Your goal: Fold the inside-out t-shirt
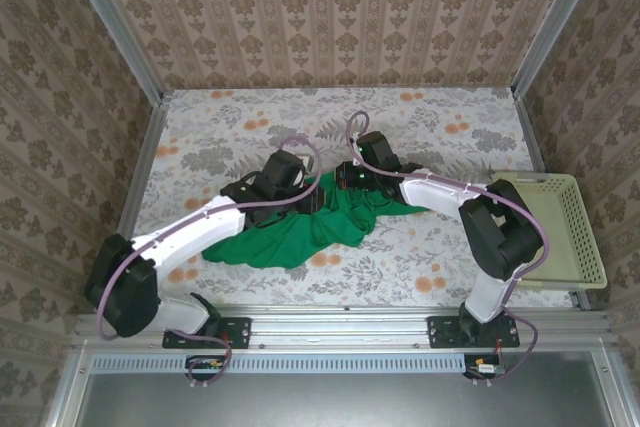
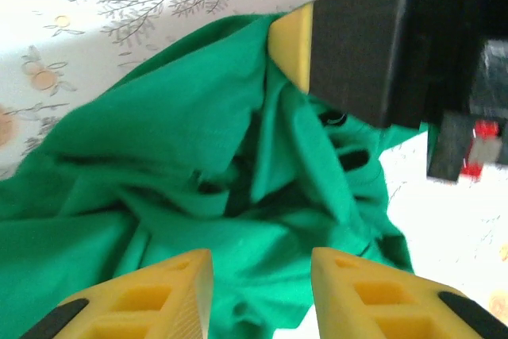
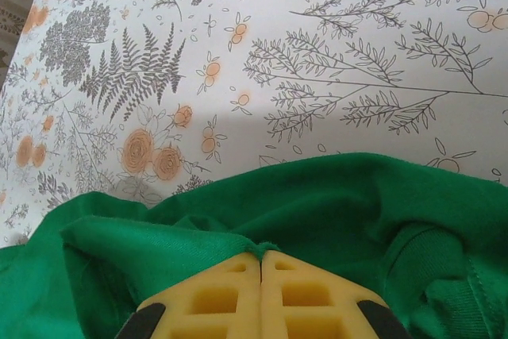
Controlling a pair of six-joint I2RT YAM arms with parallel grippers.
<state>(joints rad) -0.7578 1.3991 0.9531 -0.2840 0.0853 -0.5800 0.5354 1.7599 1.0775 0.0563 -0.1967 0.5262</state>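
The inside-out t-shirt [image 1: 290,232] lies crumpled in a bright green heap mid-table, between both arms. My right gripper [image 1: 342,180] sits at the heap's far edge; in the right wrist view it [image 3: 260,255] is shut on a small pinch of the shirt's hem [image 3: 198,236]. My left gripper [image 1: 310,192] hovers just left of it over the shirt. In the left wrist view its yellow fingertips [image 2: 260,263] stand apart, with wrinkled green cloth [image 2: 182,156] under the gap and nothing pinched. The right gripper's yellow finger [image 2: 292,45] and black body show at that view's upper right.
A pale yellow-green plastic basket [image 1: 585,227] stands at the table's right edge beside the right arm. The flowered tablecloth [image 1: 220,127] runs bare behind and left of the shirt. Patterned walls and metal posts close in the back and sides.
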